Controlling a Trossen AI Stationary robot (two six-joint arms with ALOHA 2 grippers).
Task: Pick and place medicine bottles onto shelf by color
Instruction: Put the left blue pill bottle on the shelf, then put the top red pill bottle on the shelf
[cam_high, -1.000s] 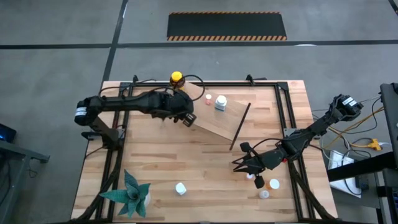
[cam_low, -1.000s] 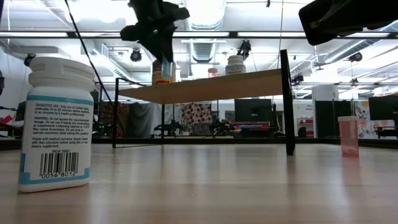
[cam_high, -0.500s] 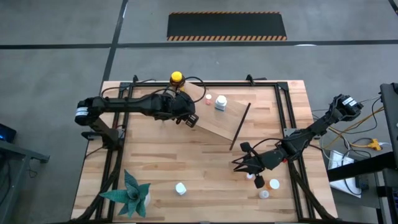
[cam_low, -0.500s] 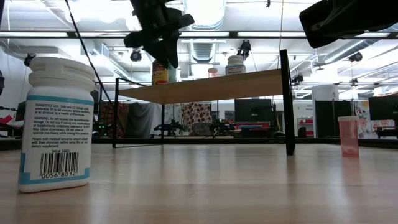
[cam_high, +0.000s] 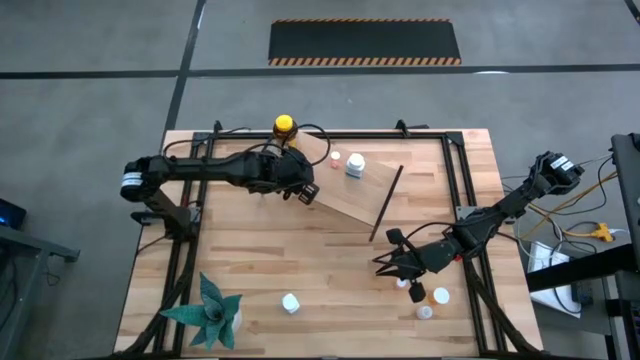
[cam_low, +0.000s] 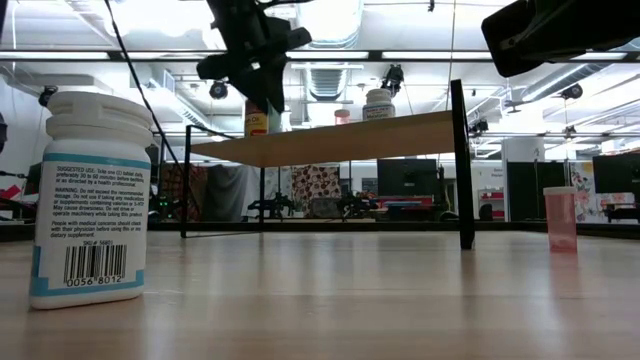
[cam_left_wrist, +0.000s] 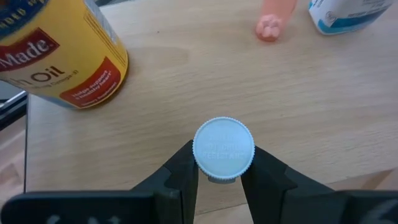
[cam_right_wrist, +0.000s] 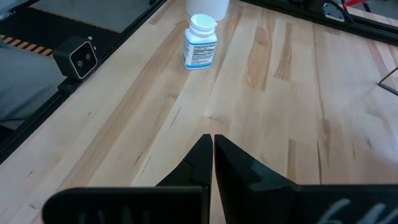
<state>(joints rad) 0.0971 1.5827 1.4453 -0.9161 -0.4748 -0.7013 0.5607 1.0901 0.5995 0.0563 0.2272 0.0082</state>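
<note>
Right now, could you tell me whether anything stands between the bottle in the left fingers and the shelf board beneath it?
Nothing visible does: the left gripper holds the bottle over bare shelf, apart from the amber bottle.

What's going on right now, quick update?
Left gripper shut on pale-capped bottle over the shelf, beside amber bottle. Right gripper shut, empty, waiting. Nothing blocking.

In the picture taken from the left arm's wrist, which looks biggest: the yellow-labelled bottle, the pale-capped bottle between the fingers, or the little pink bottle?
1. Yellow-labelled bottle, clearly largest, though partly cut off.
2. Pale-capped bottle between the left gripper fingers; it is nearest the camera, which may flatter it.
3. Pink bottle, smallest, partly cut off and farther away.
</note>
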